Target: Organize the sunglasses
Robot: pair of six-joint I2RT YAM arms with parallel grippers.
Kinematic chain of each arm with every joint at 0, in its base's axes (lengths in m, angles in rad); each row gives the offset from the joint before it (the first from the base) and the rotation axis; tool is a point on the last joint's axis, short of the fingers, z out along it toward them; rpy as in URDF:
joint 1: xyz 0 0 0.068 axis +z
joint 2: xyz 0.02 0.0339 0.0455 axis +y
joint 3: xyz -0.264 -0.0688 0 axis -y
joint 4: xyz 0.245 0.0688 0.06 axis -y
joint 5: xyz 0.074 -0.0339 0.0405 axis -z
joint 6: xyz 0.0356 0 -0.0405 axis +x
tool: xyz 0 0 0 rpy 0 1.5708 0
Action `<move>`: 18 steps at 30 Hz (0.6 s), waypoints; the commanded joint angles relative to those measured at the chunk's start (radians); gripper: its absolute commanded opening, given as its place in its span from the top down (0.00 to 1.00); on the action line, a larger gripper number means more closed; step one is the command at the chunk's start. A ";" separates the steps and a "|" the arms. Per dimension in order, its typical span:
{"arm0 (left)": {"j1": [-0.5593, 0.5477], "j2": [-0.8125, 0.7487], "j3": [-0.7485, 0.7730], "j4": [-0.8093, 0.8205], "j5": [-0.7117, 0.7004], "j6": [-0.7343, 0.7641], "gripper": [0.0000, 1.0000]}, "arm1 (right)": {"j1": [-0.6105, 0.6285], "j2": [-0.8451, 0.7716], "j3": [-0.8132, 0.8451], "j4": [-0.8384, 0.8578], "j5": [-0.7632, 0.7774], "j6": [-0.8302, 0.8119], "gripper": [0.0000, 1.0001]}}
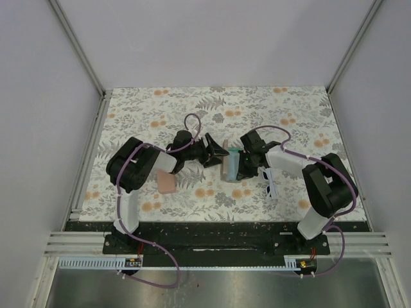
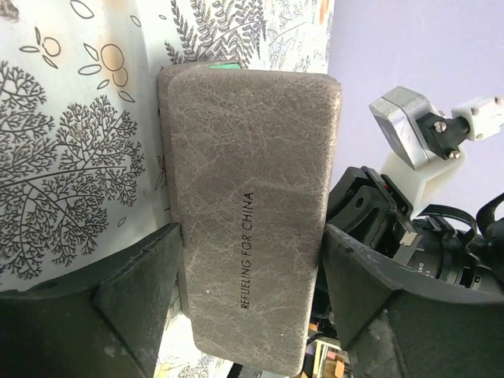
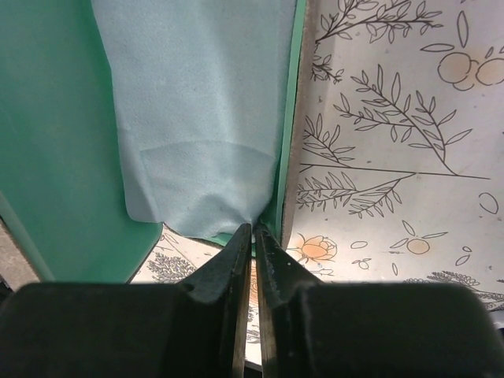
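Note:
The white-framed sunglasses (image 1: 270,186) lie on the floral mat beside my right arm. The black-framed pair is out of view. My left gripper (image 1: 217,156) (image 2: 250,240) is shut on the tan case (image 2: 252,205), its fingers pressing both long sides of the lid. The case (image 1: 226,156) stands open at mid-table, showing its green lining (image 3: 55,126). My right gripper (image 1: 239,168) (image 3: 253,232) is shut on the lower edge of a light blue cloth (image 3: 197,110) that lies inside the open case (image 1: 230,169).
A pink case (image 1: 167,183) lies closed on the mat by my left arm. The floral mat (image 1: 192,109) is walled on the left, right and back. The right arm's wrist (image 2: 417,134) is just to the right of the tan case.

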 commanded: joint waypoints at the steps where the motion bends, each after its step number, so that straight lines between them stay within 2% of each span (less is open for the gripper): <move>1: 0.004 0.014 0.005 0.108 0.030 -0.013 0.29 | -0.003 -0.004 0.037 -0.010 -0.012 -0.014 0.86; 5: 0.006 0.023 0.009 0.147 0.043 -0.036 0.44 | -0.002 0.001 0.042 -0.011 -0.015 -0.014 0.85; 7: 0.004 0.023 0.011 0.150 0.047 -0.039 0.47 | -0.002 -0.001 0.050 -0.019 -0.012 -0.019 0.75; 11: 0.006 0.008 0.009 0.125 0.046 -0.022 0.50 | -0.003 -0.027 0.093 -0.074 0.020 -0.037 0.72; 16: 0.004 -0.023 0.009 0.062 0.035 0.015 0.51 | -0.020 -0.065 0.133 -0.135 0.063 -0.071 0.52; 18: 0.002 -0.037 0.011 0.029 0.027 0.035 0.51 | -0.032 -0.082 0.133 -0.152 0.066 -0.077 0.51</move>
